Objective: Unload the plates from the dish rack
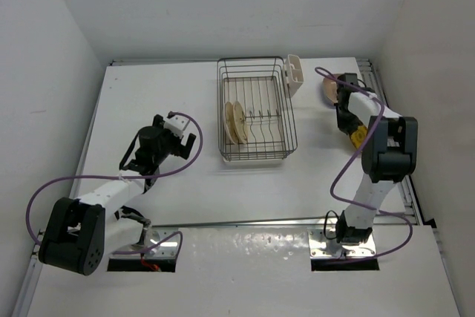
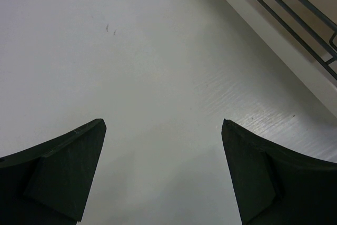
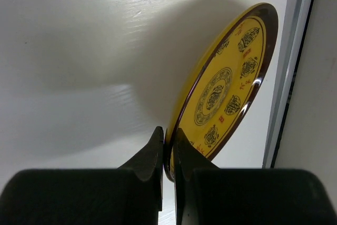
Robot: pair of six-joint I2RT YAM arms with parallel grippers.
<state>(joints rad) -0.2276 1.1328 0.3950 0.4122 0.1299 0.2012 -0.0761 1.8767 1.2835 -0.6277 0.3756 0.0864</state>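
Setting down one plate is the step in hand, judging by how things lie, with two more left to unload.

At 9 o'clock from the dish rack point(image 1: 256, 109), the left fingers point(image 2: 63, 172) hang spread wide and empty over bare surface point(image 2: 158, 67). The rack's wire side shows only at the 1 o'clock corner of the left wrist view.

Inside the rack, two cream plates point(image 1: 236, 122) stand on edge between the prongs at its 9 o'clock end, leaning close together. A white cutlery cup point(image 1: 294, 76) is clipped at the rack's 1 o'clock corner.

At 2 o'clock from the rack a pinkish-beige plate point(image 1: 331, 88) lies out on the surface, partly hidden by the right arm.

At 3 o'clock from the rack, well apart from it, the right fingers point(image 3: 147, 162) are pinched shut on the rim of the yellow patterned plate point(image 3: 226, 88). It is held steeply tilted, close to the rail at the surface's right edge. Whether its far rim touches the surface cannot be told.

The next move probably calls for parting the fingers to let this tilted plate settle flat, keeping it clear of the rail. The left arm sits well placed to reach for the cream pair afterward.
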